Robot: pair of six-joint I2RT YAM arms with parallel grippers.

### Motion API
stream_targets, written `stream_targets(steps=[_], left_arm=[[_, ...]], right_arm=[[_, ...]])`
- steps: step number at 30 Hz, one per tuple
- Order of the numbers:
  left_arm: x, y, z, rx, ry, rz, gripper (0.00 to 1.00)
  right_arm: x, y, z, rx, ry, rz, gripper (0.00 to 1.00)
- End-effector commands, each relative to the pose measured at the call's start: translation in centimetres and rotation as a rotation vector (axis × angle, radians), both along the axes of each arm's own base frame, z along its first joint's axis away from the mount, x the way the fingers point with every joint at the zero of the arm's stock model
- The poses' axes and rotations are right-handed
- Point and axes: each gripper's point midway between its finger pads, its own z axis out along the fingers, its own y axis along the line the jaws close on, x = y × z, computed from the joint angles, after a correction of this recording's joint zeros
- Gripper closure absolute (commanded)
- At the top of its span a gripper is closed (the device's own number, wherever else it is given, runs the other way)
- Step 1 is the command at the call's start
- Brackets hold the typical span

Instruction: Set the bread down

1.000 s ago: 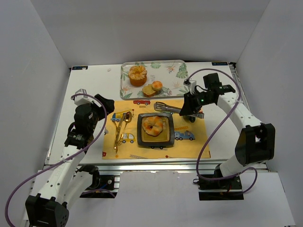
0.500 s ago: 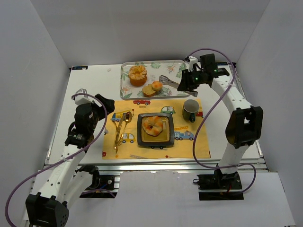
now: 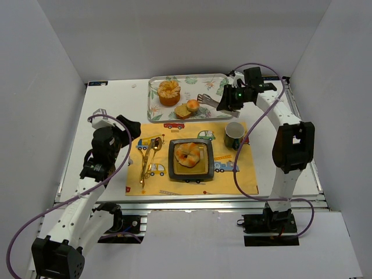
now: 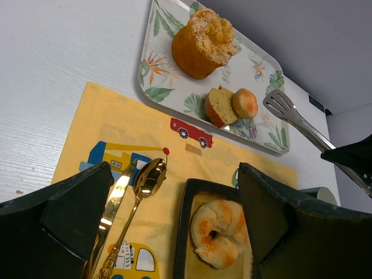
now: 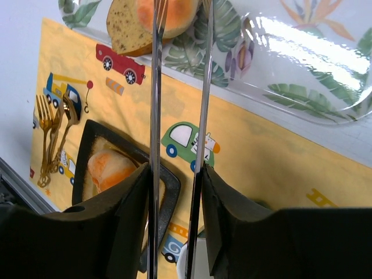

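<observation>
surface (image 3: 110, 110), white, carries everything in front of you. a yellow placemat (image 3: 197, 189) with cartoon vehicles lies along its near edge, and a leaf-patterned tray (image 3: 192, 84) sits just beyond it, against the far edge. at the middle of the placemat stands a black square plate (image 3: 172, 160).

your left gripper (image 4: 174, 215) hangs toward the left edge of the surface, its fingers spread wide with nothing between them. your right gripper (image 3: 228, 100) is out near the far right corner, over the tray's right end, clamped on a pair of metal tongs (image 3: 208, 100).

a frilly orange cake (image 3: 169, 92) stands at the tray's left end. a green mug (image 3: 234, 135) stands on the placemat's far right corner.

one bread roll (image 3: 189, 154) lies on the plate. a second, smaller roll (image 3: 192, 105) is on the tray near its near rim, touching a tan slice (image 3: 182, 110) on its left. the tongs' tips are just beside that roll; the left wrist view shows a gap.

a gold spoon (image 4: 148, 177) and fork (image 4: 113, 203) lie side by side on the placemat's left part.
</observation>
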Motion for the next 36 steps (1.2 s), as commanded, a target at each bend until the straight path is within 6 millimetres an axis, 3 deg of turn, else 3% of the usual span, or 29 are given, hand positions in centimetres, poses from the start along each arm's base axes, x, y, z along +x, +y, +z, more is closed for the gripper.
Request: stream_targets(steps=[1, 13, 36], left_arm=[[0.2, 0.1, 1.7, -0.016, -0.042, 0.005, 0.02], [0.2, 0.1, 1.4, -0.009, -0.025, 0.005, 0.02], [0.2, 0.3, 1.5, -0.009, -0.019, 0.014, 0.02]], right_arm=[[1.9, -0.1, 2.0, 0.050, -0.055, -0.032, 0.56], [1.5, 1.2, 0.9, 0.151, 0.044, -0.036, 0.51], [1.0, 1.7, -1.0, 0.204, 0.153, -0.069, 0.46]])
